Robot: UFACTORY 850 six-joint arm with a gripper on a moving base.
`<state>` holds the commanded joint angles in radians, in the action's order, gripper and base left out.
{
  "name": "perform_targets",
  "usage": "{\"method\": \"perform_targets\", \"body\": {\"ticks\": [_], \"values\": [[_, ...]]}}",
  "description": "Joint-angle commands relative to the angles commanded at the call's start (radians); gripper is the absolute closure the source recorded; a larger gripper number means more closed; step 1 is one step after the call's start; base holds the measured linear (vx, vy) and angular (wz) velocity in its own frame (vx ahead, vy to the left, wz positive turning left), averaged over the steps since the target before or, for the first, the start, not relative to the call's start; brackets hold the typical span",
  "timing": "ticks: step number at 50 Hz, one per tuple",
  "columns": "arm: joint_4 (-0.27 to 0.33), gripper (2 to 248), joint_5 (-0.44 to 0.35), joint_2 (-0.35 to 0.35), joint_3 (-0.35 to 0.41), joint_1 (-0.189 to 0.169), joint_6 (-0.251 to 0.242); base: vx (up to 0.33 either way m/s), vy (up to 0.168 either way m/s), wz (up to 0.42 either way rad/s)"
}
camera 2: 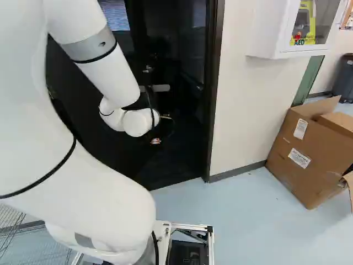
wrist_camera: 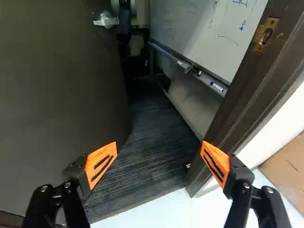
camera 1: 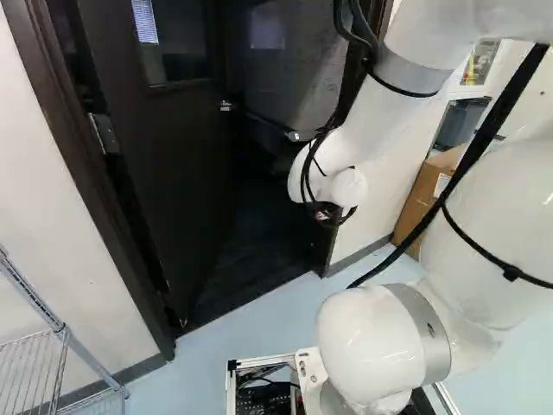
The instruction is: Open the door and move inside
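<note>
Shelving of chromed wire stands at the left of the left base view, against a white wall. Next comes the dark door frame, with a metal hinge on it. The dark door hangs from this side and stands open, swung into the room beyond; it has a window high up and a lever handle at its free edge. Right of it the doorway shows dark striped carpet, and inside, a whiteboard with a marker on its tray.

The white arm reaches from the right of that view toward the opening, and its black gripper points in at the doorway. In the wrist view the jaws are spread wide with nothing pinched, the orange pads well apart. Door and carpet lie ahead of the gripper; one finger is on the door's side, the other by the opposite jamb, which carries a brass strike plate.

Farther right, in the right base view, a cardboard box with open flaps sits on the pale blue floor. Above hangs a white wall cabinet holding a yellow device, and a dark bin stands at the far right.
</note>
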<state>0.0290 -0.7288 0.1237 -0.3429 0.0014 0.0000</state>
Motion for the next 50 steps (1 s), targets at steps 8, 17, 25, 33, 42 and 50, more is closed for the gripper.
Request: {"method": "perform_targets", "body": {"ticks": [8, 17, 25, 33, 42, 50], "values": [[0.000, 3, 0.000, 0.000, 0.000, 0.000, 0.000, 0.002, 0.002, 0.008], [0.000, 3, 0.000, 0.000, 0.000, 0.000, 0.000, 0.000, 0.016, 0.085], [0.000, 3, 0.000, 0.000, 0.000, 0.000, 0.000, -0.002, 0.030, 0.149], [0.000, 3, 0.000, 0.000, 0.000, 0.000, 0.000, -0.001, 0.036, 0.178], [0.000, 3, 0.000, 0.000, 0.000, 0.000, 0.000, -0.001, 0.045, 0.224], [0.000, 3, 0.000, 0.000, 0.000, 0.000, 0.000, -0.002, 0.064, 0.338]]}}
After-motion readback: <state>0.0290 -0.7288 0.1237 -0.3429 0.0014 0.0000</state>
